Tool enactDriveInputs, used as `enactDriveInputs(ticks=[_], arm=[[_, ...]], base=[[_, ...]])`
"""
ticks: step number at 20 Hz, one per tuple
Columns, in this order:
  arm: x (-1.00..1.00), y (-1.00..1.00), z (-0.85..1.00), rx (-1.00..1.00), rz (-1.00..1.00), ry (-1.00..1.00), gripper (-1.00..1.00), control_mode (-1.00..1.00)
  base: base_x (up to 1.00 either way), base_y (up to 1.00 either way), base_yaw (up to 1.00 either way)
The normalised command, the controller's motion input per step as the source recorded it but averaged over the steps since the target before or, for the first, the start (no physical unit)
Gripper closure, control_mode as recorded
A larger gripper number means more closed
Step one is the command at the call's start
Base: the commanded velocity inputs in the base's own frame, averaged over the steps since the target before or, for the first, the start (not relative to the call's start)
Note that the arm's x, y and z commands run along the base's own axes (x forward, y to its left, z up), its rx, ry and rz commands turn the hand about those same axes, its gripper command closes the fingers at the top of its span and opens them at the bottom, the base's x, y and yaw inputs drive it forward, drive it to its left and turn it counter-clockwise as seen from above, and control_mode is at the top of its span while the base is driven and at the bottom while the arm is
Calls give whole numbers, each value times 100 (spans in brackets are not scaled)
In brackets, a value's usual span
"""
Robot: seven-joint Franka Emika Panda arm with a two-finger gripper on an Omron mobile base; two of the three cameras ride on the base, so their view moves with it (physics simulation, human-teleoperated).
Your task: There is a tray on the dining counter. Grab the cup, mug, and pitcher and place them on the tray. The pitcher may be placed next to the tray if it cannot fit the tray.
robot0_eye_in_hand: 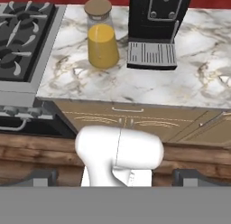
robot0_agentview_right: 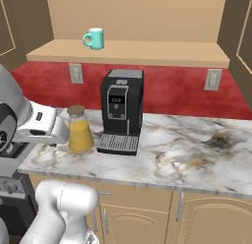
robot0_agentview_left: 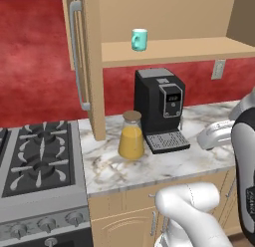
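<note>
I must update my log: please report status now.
Gripper open, empty, back from the worktop. Pitcher upright beside coffee machine. Mug on shelf above. Nothing blocks the pitcher.

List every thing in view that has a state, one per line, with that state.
pitcher: upright on the worktop, lid on, partly filled with orange liquid
mug: upright on the shelf
coffee machine: nothing on its drip grille
cabinet door: swung open
stove: burners unlit, bare
gripper: jaws wide open, holding nothing

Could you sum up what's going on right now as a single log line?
phase: approach | gripper: open, holding nothing | pitcher: on worktop beside coffee machine | mug: on shelf above
</note>
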Motion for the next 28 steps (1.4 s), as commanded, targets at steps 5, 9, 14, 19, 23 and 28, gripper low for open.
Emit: enactDriveInputs(ticks=[5, 9, 14, 19, 23, 28], arm=[[-7, 16, 3, 0, -6, -15, -100, -100], [-5, 7, 22, 0, -8, -21, -100, -100], [0, 0, 40, 0, -5, -16, -100, -100], [0, 0, 49, 0, 0, -8, -100, -100], [0, 0, 54, 0, 0, 0, -100, -100], [1, 0, 39, 2, 0, 0, -100, -100]], base=[[0, 0, 0], [0, 0, 0], [0, 0, 0], [0, 0, 0], [0, 0, 0], [0, 0, 0]])
